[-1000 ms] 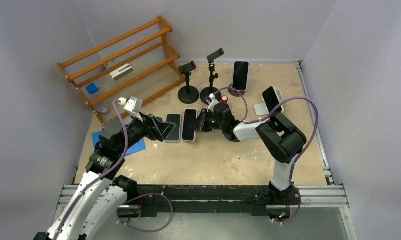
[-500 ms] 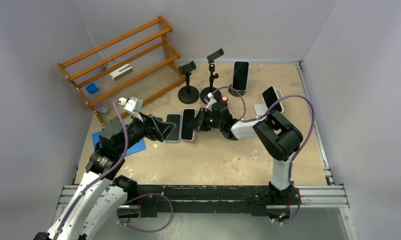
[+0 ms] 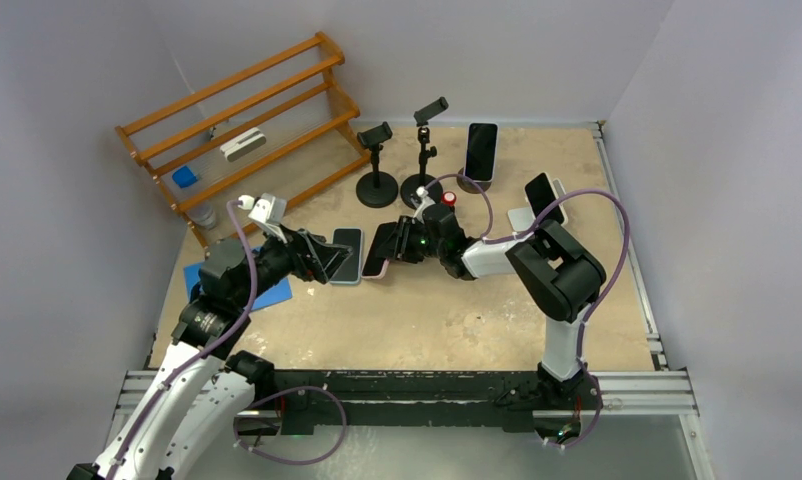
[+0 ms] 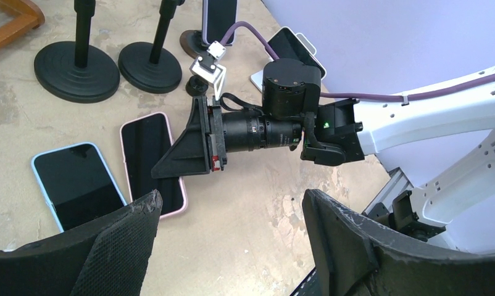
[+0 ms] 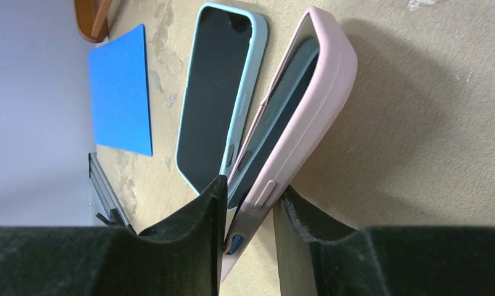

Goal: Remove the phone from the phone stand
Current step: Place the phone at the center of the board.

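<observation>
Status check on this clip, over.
Left gripper open, holding nothing. Right gripper shut on pink phone, tilted on edge beside blue phone. Two black stands empty behind.

Left end effector (image 4: 231, 203) gapes wide, seemingly high; right end effector (image 5: 251, 197) clamped.

1 high overview, 2 close wrist views; pink phone (image 4: 147, 154) in all

Legible text — none. You will find no readable label, brand, number or sign on any item here.
</observation>
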Robot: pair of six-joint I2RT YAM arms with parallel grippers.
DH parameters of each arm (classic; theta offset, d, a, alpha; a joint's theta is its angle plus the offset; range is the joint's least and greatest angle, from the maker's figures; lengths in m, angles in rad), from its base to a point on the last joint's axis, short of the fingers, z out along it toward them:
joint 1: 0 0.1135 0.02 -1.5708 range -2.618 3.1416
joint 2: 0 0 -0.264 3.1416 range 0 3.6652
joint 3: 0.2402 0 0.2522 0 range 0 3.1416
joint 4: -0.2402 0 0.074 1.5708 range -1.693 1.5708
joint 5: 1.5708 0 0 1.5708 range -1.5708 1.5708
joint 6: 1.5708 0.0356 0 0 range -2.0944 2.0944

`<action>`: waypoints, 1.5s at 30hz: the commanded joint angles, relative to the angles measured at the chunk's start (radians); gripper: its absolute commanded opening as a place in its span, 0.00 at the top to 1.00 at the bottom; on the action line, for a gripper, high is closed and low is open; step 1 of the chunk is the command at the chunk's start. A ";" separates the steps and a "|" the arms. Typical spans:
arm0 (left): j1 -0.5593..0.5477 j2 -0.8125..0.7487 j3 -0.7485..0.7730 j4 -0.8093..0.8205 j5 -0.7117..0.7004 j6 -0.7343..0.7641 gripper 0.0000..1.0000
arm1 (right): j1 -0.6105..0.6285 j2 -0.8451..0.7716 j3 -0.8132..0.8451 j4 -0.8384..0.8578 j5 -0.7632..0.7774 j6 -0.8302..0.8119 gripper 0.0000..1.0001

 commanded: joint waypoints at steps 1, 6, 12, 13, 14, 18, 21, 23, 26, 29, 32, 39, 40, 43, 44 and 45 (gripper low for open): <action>0.001 0.005 0.037 0.026 0.014 0.015 0.18 | -0.002 -0.021 0.028 0.021 0.022 -0.019 0.64; 0.001 0.011 0.039 0.026 0.017 0.016 0.18 | -0.003 -0.030 0.027 -0.001 0.038 -0.038 0.65; 0.001 0.013 0.039 0.027 0.020 0.013 0.18 | -0.002 -0.042 0.015 -0.005 0.034 -0.057 0.79; 0.001 0.013 0.040 0.027 0.020 0.013 0.18 | -0.002 -0.044 0.012 -0.003 0.032 -0.059 0.83; 0.001 0.015 0.040 0.027 0.020 0.013 0.18 | -0.002 -0.048 0.009 -0.002 0.028 -0.061 0.85; 0.001 0.017 0.039 0.027 0.023 0.013 0.18 | -0.002 -0.058 0.008 -0.010 0.011 -0.073 0.92; 0.001 0.019 0.039 0.028 0.025 0.012 0.18 | -0.002 -0.068 0.009 -0.017 0.002 -0.072 1.00; 0.002 0.019 0.039 0.028 0.025 0.012 0.18 | -0.002 -0.083 0.002 -0.015 -0.002 -0.066 1.00; 0.001 0.020 0.039 0.028 0.025 0.012 0.18 | -0.002 -0.105 -0.008 -0.015 -0.008 -0.052 1.00; 0.002 0.019 0.039 0.028 0.025 0.012 0.18 | -0.002 -0.119 -0.009 -0.021 -0.023 -0.036 1.00; 0.002 0.018 0.040 0.028 0.027 0.010 0.18 | -0.003 -0.120 -0.004 -0.032 -0.036 -0.025 1.00; 0.001 0.017 0.039 0.028 0.031 0.010 0.18 | -0.003 -0.082 0.003 -0.028 -0.038 -0.007 1.00; 0.001 0.017 0.039 0.027 0.031 0.010 0.18 | -0.003 -0.079 0.005 -0.028 -0.039 -0.004 1.00; 0.002 0.017 0.040 0.028 0.031 0.010 0.18 | -0.002 -0.060 0.011 -0.026 -0.033 0.002 1.00; 0.002 0.018 0.039 0.028 0.033 0.010 0.18 | -0.003 -0.054 0.013 -0.027 -0.033 0.005 1.00; 0.001 0.017 0.039 0.027 0.033 0.010 0.18 | -0.003 -0.047 0.017 -0.028 -0.031 0.005 0.99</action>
